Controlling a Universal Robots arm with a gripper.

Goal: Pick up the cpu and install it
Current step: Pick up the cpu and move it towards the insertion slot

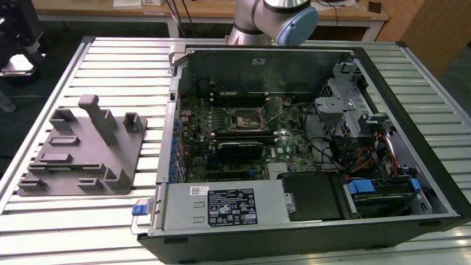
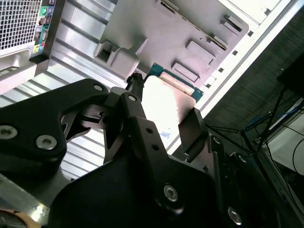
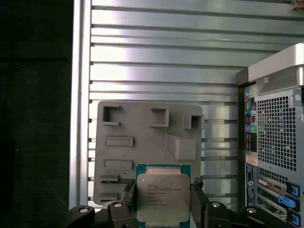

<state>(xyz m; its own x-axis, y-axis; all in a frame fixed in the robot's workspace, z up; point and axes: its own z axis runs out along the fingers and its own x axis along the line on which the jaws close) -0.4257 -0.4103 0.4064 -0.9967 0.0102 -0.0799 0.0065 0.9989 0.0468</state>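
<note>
In both wrist views my gripper [image 3: 163,202] is shut on the cpu [image 3: 163,194]. It is a small square chip with a pale silver top and a green rim, clamped edge to edge between the two black fingers [image 3: 197,197]. From the second wrist view the cpu [image 2: 168,102] looks bright between the fingers [image 2: 135,92] of the gripper [image 2: 164,111]. It hangs well above the grey fixture [image 3: 142,133] on the slatted table. In the exterior view the black socket frame [image 1: 243,117] sits on the motherboard inside the open computer case [image 1: 383,72].
The grey fixture [image 1: 81,149] with its upright posts stands at the exterior view's left of the case. The arm's base [image 1: 265,16] rises behind the case. A black heatsink block [image 1: 239,149], drive cages and cables [image 1: 368,160] crowd the case interior.
</note>
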